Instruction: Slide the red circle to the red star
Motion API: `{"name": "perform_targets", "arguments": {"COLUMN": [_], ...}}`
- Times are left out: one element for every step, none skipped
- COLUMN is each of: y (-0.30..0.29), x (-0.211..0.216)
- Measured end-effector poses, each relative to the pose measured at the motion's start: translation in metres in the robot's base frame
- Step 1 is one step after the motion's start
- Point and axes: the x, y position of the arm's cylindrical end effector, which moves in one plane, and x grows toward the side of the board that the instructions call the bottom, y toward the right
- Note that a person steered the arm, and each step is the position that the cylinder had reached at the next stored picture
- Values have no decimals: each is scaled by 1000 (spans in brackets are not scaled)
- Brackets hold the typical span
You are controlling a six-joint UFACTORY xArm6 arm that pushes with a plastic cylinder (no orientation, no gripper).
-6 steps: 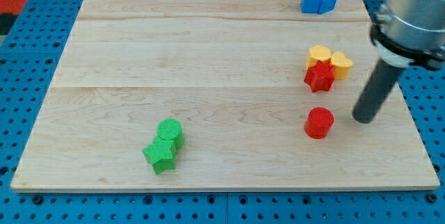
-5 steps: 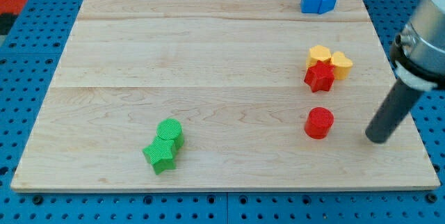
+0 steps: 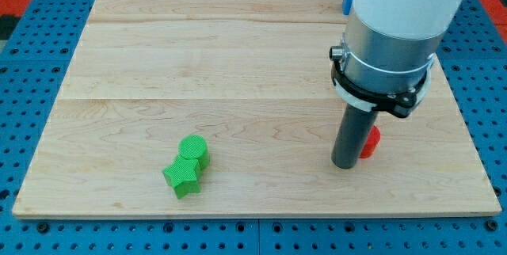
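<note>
Red circle sits right by the rod's end

Red circle [image 3: 370, 142] is mostly hidden; you can only see a bit of it peeking out on the view's right of the dark rod. My tip [image 3: 344, 165] is down on the tabletop [image 3: 238, 65], touching or almost touching the circle's left and bottom side. No pincer is here to be apart or together, just the plain rod.

The red star cannot be seen now. The big arm covers that part of the tabletop, up toward the view's top from the circle. I think you should push slowly up toward the view's top. Keep the tip behind the middle of the circle, or it may slip off to the side.

A green circle [image 3: 193, 150] and a green star [image 3: 182, 176] touch each other, well apart at the view's left. A bit of a blue block [image 3: 347, 0] shows at the view's top.

No words or labels can be read anywhere.
</note>
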Motion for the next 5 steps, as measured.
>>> {"name": "perform_targets", "arguments": {"y": [14,16,16,16,32], "x": [-1,-28,-36,-35,-35]}}
